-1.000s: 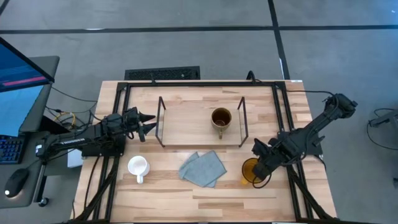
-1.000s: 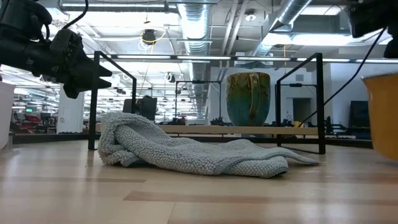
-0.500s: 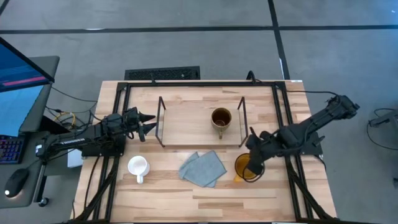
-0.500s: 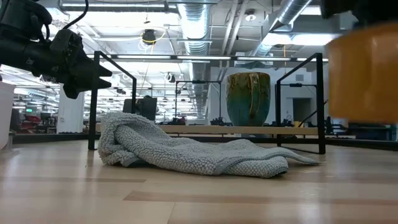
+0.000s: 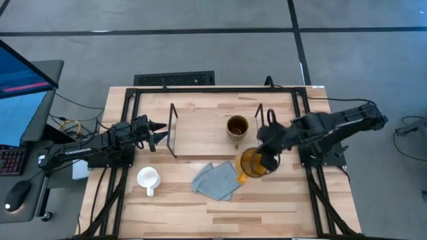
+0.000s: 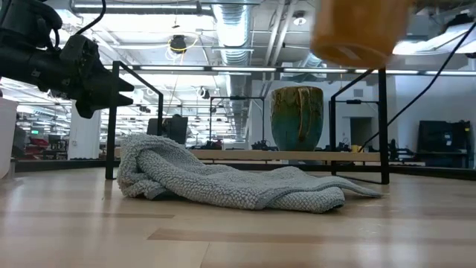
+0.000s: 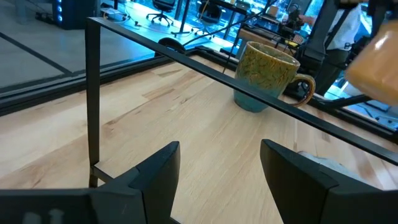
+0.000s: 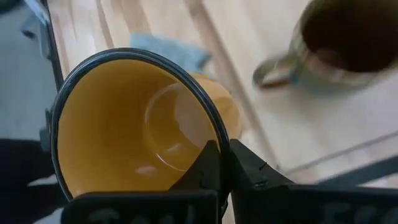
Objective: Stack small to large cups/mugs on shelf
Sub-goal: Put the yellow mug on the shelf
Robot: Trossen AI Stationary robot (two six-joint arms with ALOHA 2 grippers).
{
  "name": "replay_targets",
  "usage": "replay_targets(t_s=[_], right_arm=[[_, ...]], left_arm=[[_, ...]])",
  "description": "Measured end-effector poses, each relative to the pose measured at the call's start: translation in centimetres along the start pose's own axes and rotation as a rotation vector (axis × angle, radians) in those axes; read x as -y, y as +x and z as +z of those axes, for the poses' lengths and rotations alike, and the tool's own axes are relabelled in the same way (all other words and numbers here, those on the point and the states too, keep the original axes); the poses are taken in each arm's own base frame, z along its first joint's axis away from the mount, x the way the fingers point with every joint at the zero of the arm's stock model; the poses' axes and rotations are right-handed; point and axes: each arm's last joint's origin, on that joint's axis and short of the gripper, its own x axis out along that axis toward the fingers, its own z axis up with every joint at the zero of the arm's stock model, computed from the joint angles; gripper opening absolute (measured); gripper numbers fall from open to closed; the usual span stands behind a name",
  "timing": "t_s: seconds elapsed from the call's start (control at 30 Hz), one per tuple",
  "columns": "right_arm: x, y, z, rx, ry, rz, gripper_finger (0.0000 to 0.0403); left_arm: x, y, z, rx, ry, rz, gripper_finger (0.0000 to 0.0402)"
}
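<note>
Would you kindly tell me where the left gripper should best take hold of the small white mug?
Probably by the rim, from straight above. The white mug stands upright, mouth open upward, so one finger can go inside the wall. Its handle points toward the table's front edge; pinch the rim away from it.

Right gripper (image 5: 267, 160) raised off the table, fingers pinched on a mug rim, arm reaching inward, left gripper (image 5: 157, 133) parted, hovering at table's left

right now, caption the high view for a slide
Right claw carries the yellow mug toward the shelf holding the olive mug.
</note>
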Motion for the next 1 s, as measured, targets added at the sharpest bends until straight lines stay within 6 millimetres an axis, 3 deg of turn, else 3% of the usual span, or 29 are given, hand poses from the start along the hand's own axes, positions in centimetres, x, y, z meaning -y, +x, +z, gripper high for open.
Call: replay_targets(t_s=[0.47, 0.7, 1.0], right_arm=[[4.6, -4.5, 6.3, 0.285, -0.043, -0.062, 0.0021], [5.8, -4.5, 10.2, 0.304, -0.095, -0.065, 0.0021], [6.4, -2.7, 15.9, 0.182, -0.210, -0.059, 0.0021]], left_arm=[[0.0, 0.0, 0.0, 0.000, -0.011, 0.001, 0.0215], [0.0, 0.0, 0.0, 0.000, -0.007, 0.000, 0.0215], [0.0, 0.1, -0.1, -0.013, -0.006, 0.003, 0.0215]])
